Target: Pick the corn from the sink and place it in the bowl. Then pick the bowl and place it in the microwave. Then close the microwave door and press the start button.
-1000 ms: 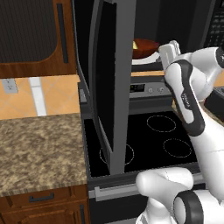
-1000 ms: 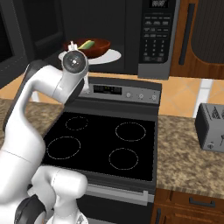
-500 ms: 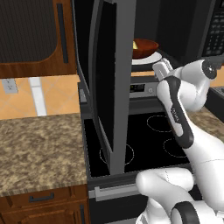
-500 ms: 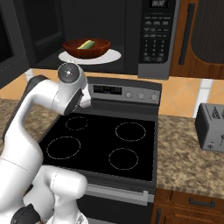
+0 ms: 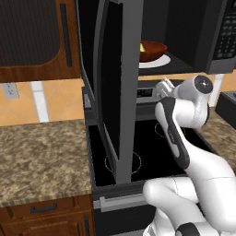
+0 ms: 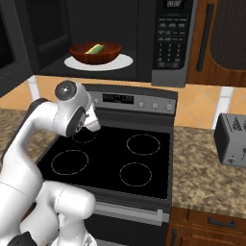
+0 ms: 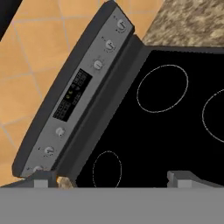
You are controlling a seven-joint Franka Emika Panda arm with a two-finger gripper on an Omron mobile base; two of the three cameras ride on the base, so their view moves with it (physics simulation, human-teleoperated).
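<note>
Jaws stand spread about as wide as they go and hold nothing; in the hand view our gripper [image 7: 113,177] shows its two light grey finger tips [image 7: 43,178] well apart over the black stove top [image 7: 175,131], with the grey control strip [image 7: 76,92] running from 7 o'clock to 1 o'clock.

We see the bowl [image 6: 95,52], glossy reddish-brown, wide and shallow, sitting on the white plate [image 6: 120,61] inside the microwave [image 6: 144,43]. The corn [image 6: 94,49] lies in it, a small yellow cob with a green edge, tilted toward 2 o'clock. In the left base view the bowl [image 5: 152,50] is half hidden behind the microwave door [image 5: 117,87].

That door hangs swung wide open, its edge reaching down over the stove's front at 9 o'clock of the arm. The button panel [image 6: 170,38] sits at 3 o'clock of the bowl. Our wrist [image 5: 184,99] hovers below the cavity, above the rear burners, with free room between it and the door edge. A toaster [image 6: 233,139] stands on the counter at 3 o'clock.
</note>
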